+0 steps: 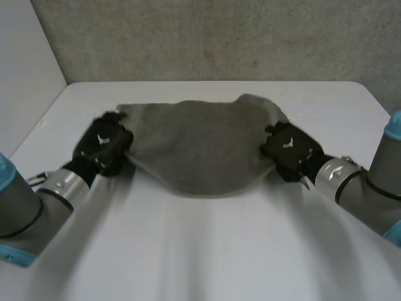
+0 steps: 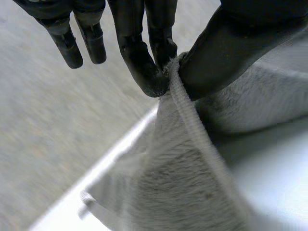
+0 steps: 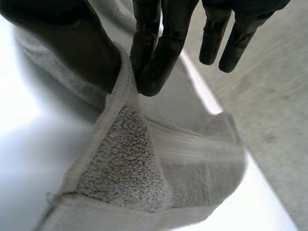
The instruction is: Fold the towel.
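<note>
A grey towel (image 1: 203, 147) hangs stretched between my two hands above the white table (image 1: 207, 251), its middle sagging toward the near side. My left hand (image 1: 103, 145) pinches the towel's left edge; in the left wrist view the hem (image 2: 185, 115) is clamped between the thumb (image 2: 231, 53) and straight fingers (image 2: 144, 62). My right hand (image 1: 289, 149) pinches the right edge the same way; the right wrist view shows the towel (image 3: 130, 168) caught between thumb (image 3: 72, 43) and fingers (image 3: 159, 57), with a corner hanging below.
The table's far edge (image 1: 213, 83) meets a grey wall just behind the towel. A pale wall panel (image 1: 25, 69) stands at the left. Bare tabletop lies in front of the towel, between my two arms.
</note>
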